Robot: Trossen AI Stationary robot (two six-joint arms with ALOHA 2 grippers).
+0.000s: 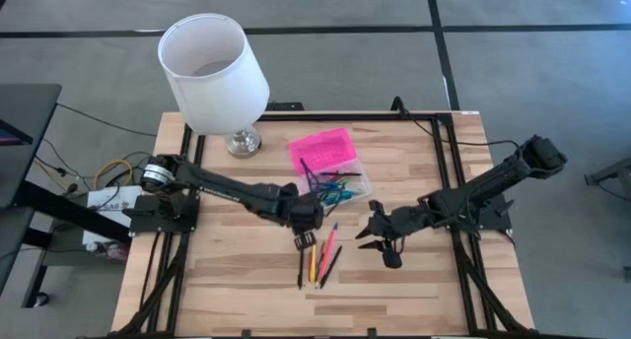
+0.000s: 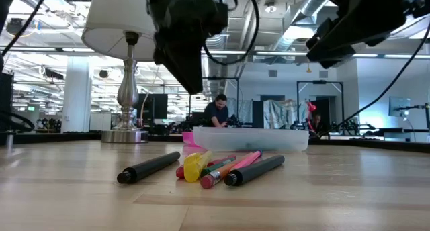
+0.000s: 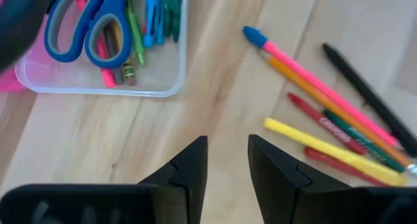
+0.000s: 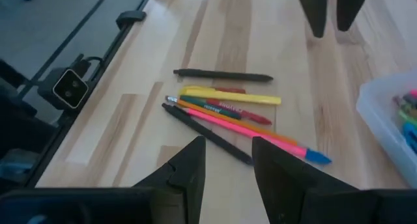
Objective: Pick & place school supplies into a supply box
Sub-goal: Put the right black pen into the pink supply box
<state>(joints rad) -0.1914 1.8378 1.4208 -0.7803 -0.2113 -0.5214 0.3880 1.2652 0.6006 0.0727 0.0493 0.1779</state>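
the left gripper (image 1: pixel 305 239) hangs near mid-desk, fingers apart and empty, between the box (image 1: pixel 338 179) behind it and the loose pens (image 1: pixel 317 260) toward the front edge. the right gripper (image 1: pixel 380 233) waits just beside them, fingers parted, nothing held. partly done, i judge: scissors (image 3: pixel 88 23) and some pens lie in the clear base; about seven pens are left on the desk. the pink lid (image 1: pixel 322 146) is open behind the base. the box's far end is cut off in the left wrist view.

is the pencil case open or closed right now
Open: the supply box shows its pink lid folded back and the scissors and pens lying uncovered in the clear base.
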